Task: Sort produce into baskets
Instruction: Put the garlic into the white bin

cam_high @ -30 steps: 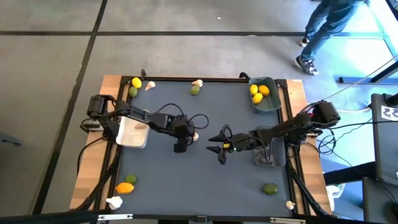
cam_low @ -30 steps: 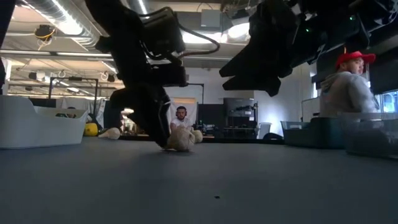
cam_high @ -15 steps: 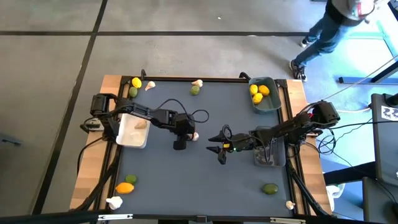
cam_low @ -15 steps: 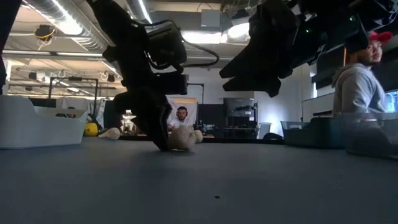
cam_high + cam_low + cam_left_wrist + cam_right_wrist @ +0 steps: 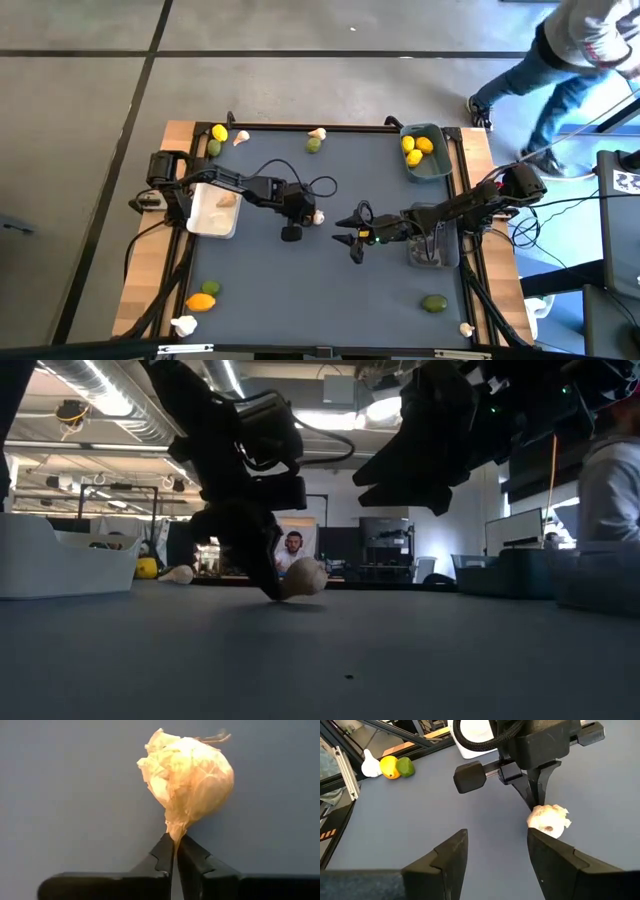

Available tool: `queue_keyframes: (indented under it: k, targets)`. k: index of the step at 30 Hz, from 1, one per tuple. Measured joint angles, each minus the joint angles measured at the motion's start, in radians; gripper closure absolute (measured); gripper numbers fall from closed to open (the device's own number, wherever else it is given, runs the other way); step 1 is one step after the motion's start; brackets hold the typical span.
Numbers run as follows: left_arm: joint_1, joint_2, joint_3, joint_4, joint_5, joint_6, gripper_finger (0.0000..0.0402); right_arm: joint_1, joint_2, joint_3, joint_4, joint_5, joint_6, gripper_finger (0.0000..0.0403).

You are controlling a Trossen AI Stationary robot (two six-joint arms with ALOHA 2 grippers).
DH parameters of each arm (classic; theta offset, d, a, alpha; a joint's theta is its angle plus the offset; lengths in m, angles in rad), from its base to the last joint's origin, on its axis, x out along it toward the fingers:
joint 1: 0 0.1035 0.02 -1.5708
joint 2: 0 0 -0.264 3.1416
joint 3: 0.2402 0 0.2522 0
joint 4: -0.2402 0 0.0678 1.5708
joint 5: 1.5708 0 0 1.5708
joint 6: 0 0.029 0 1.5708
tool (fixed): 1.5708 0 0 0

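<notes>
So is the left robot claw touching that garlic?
Touching. The left wrist view shows the left gripper shut on the garlic bulb, its fingertips pinching the bulb's papery stem. The right wrist view shows the same pinch.

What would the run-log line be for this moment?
left gripper: shut on garlic bulb stem, mid-table | right gripper: open, hovering nearby | white basket: holds garlic

a dark grey table [image 5: 330, 290] with wooden edges. on it: a white basket [image 5: 213, 212], a blue-grey basket [image 5: 437, 166], a dark grey basket [image 5: 432, 248], a garlic bulb [image 5: 317, 216] mid-table, and lemons, limes and garlic near the corners.
</notes>
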Motion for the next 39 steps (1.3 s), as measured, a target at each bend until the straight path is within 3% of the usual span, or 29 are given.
queue_keyframes:
  k: [14,28,39]
  targets:
    - [-0.019,-0.089,0.0,-0.09,-0.012,-0.078,0.0391,0.0,0.0,0.0,-0.003,0.007,0.0,0.0201]
    - [-0.064,-0.42,0.001,-0.429,-0.086,-0.248,0.0389,0.0,-0.001,0.0,0.003,0.007,0.0,0.0201]
    - [-0.072,-0.655,0.001,-0.758,-0.116,-0.557,0.0381,0.0,-0.001,0.0,0.004,0.008,0.0,0.0201]
